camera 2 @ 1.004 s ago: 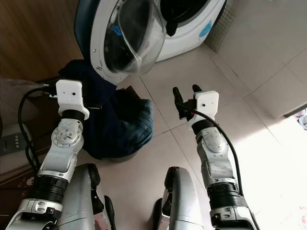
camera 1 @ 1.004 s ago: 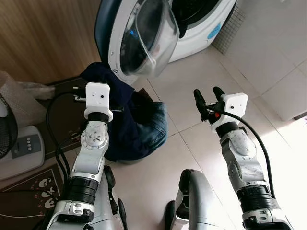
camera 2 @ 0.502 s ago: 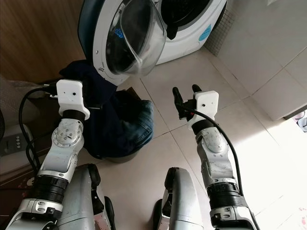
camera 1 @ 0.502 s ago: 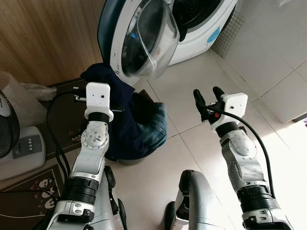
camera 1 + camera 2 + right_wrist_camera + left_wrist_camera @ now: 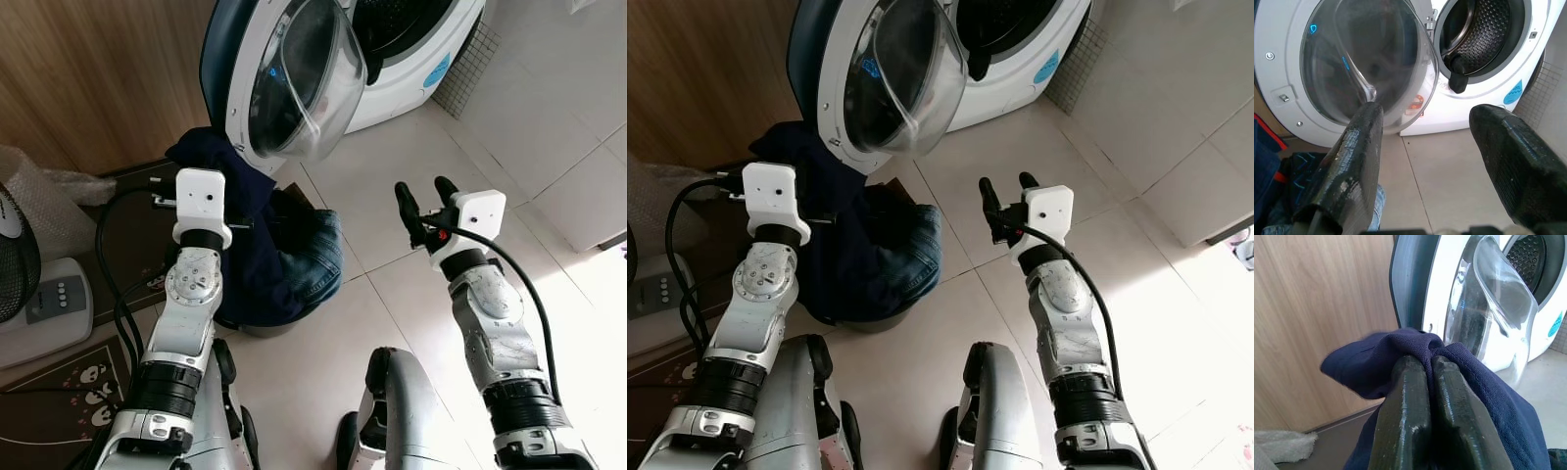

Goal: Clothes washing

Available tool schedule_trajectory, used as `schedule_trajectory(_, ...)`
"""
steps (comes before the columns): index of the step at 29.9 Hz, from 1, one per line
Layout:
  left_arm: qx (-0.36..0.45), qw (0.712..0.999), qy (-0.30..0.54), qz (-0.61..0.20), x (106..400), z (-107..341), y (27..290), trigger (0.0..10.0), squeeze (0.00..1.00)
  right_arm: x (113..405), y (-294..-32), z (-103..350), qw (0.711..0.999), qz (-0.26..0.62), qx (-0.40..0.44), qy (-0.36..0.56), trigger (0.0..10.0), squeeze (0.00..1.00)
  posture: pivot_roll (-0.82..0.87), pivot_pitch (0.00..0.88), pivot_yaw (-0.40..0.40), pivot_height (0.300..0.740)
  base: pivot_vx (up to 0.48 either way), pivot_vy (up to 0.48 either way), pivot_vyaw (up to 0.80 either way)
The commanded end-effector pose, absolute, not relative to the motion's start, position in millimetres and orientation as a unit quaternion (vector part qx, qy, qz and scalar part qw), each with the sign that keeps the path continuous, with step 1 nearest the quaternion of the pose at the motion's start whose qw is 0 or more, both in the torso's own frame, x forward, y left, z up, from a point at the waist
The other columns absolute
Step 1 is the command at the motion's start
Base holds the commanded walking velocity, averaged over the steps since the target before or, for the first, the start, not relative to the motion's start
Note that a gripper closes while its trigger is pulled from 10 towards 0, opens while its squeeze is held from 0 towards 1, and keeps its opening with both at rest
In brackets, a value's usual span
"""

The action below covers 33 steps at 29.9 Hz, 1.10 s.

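A white front-loading washing machine (image 5: 402,78) stands ahead with its glass door (image 5: 304,78) swung open to the left. Its steel drum (image 5: 1484,34) is exposed, and a dark piece hangs at the drum's rim (image 5: 1455,78). My left gripper (image 5: 1429,363) is shut on a fold of a navy garment (image 5: 220,157), held up just below the door. The garment trails down onto a heap of jeans and dark clothes (image 5: 309,259) on the floor. My right gripper (image 5: 422,186) is open and holds nothing, raised over the tiles to the right of the heap and pointing at the machine.
A wooden wall (image 5: 98,78) runs along the left. A white fan base (image 5: 49,299), black cables (image 5: 113,294) and a patterned mat (image 5: 59,382) lie at the lower left. Pale floor tiles (image 5: 549,127) spread to the right.
The head view has shifted slightly. Both arms and the held garment keep the same poses.
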State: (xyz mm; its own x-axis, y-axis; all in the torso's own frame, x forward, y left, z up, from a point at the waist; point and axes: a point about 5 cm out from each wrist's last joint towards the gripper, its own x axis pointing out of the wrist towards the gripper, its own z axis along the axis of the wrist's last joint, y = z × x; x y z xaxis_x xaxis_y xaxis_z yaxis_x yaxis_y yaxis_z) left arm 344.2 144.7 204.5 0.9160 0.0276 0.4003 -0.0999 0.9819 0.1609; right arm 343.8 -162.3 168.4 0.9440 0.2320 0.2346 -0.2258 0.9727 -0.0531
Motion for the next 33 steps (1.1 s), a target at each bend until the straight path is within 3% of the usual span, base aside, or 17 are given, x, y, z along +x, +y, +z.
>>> schedule_trajectory(1,0.087,0.973,-0.213,0.025,340.6,208.9,141.9,10.0,0.0,341.0,-168.3,167.6,0.987,0.104,0.0,-0.123,10.0,0.0,0.1,0.278,-0.1,0.591,0.0,0.0,0.0)
schedule_trajectory(20,0.091,0.974,-0.208,0.023,343.6,206.5,143.7,10.0,0.0,343.7,-164.1,162.8,0.988,0.102,0.004,-0.118,10.0,0.0,0.12,0.246,-0.069,0.693,0.0,0.0,0.0)
schedule_trajectory(29,0.094,0.973,-0.208,0.023,344.5,206.9,144.9,10.0,0.0,344.3,-163.2,162.1,0.988,0.101,0.005,-0.118,10.0,0.0,0.13,0.236,-0.062,0.697,0.0,0.0,0.0)
schedule_trajectory(30,0.1,0.972,-0.21,0.027,349.2,211.4,150.7,10.0,0.0,349.2,-158.0,163.3,0.987,0.102,0.011,-0.121,10.0,0.0,0.16,0.178,-0.03,0.706,0.0,0.0,0.0)
schedule_trajectory(33,0.105,0.971,-0.214,0.032,353.9,216.7,155.9,10.0,0.0,354.5,-153.0,166.0,0.987,0.103,0.019,-0.126,10.0,0.0,0.16,0.169,-0.028,0.715,0.0,0.0,0.0)
